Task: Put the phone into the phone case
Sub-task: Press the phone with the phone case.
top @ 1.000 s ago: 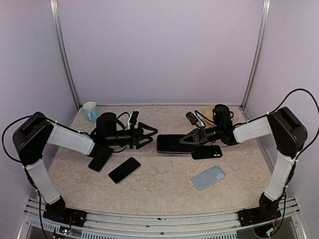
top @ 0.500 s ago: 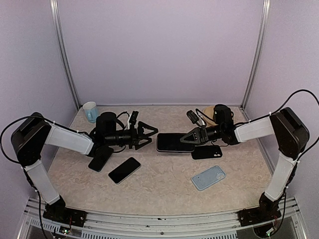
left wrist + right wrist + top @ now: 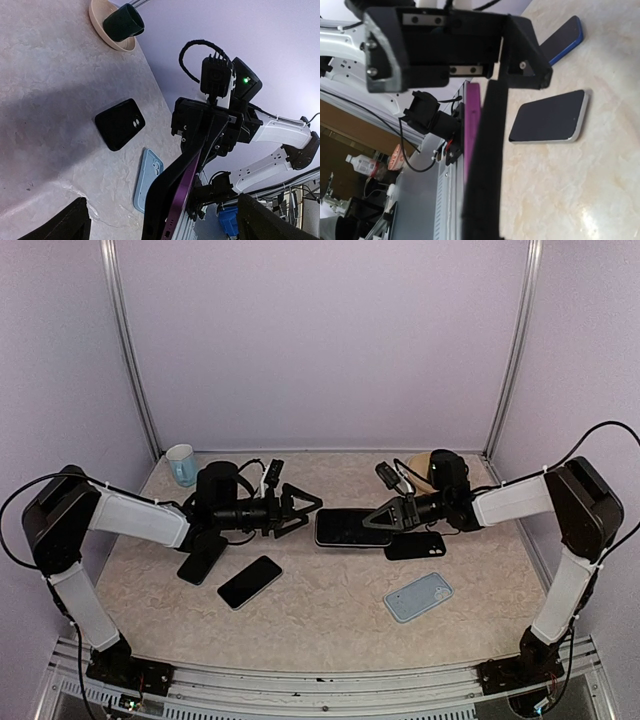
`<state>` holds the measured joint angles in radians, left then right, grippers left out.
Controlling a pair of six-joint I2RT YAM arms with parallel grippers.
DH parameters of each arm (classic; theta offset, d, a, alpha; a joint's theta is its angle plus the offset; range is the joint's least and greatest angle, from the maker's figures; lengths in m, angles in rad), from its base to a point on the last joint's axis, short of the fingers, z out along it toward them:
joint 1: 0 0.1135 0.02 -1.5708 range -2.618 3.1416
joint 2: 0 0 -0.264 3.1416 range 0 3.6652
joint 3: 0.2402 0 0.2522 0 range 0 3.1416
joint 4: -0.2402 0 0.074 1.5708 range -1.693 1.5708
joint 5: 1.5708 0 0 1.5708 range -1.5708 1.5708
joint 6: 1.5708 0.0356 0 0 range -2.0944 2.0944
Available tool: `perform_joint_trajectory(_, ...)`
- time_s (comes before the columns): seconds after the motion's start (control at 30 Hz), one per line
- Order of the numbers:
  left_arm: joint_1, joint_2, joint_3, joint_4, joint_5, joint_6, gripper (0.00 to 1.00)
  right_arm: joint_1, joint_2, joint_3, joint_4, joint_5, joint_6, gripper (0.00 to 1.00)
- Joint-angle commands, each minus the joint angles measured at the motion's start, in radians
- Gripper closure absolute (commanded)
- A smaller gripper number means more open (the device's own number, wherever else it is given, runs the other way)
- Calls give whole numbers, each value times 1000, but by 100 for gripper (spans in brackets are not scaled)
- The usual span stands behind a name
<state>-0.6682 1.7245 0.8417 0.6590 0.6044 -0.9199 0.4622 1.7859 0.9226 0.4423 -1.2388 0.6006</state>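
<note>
The phone (image 3: 348, 527) has a purple edge (image 3: 189, 186) and hangs flat well above the table's middle. A black phone case (image 3: 170, 182) runs along one of its sides. My right gripper (image 3: 368, 523) is shut on its right end. My left gripper (image 3: 312, 510) is open. Its fingers (image 3: 67, 225) stand wide apart on either side of the phone's left end, with clear gaps to it. In the right wrist view the purple edge (image 3: 471, 125) and the black case (image 3: 485, 170) run down the middle, and my own fingers are hidden.
A second black case (image 3: 415, 545) lies right of the phone, with a light blue case (image 3: 418, 596) in front of it. A silver-edged phone (image 3: 249, 582) and a blue-edged phone (image 3: 202, 558) lie at the left. A mug (image 3: 181, 464) and a bowl (image 3: 422, 468) stand at the back.
My left gripper has spread its fingers wider and crept a little right toward the phone's end. The right gripper keeps its hold and has barely moved.
</note>
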Motion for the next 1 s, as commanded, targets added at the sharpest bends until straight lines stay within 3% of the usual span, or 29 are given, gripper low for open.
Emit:
perform_joint_trajectory(0.0, -14, -4, 42, -12, 38, 48, 2, 4, -55, -6, 30, -44, -13, 100)
perform_joint_trajectory(0.47, -34, 48, 84, -5, 86, 54, 28, 6, -71, -19, 50, -62, -11, 100)
perform_joint_trajectory(0.8, -34, 58, 90, 2, 96, 53, 71, 9, -60, -19, 55, -64, -14, 100)
perform_joint_trajectory(0.97, -34, 60, 87, 8, 97, 51, 88, 10, -53, -18, 52, -62, -15, 100)
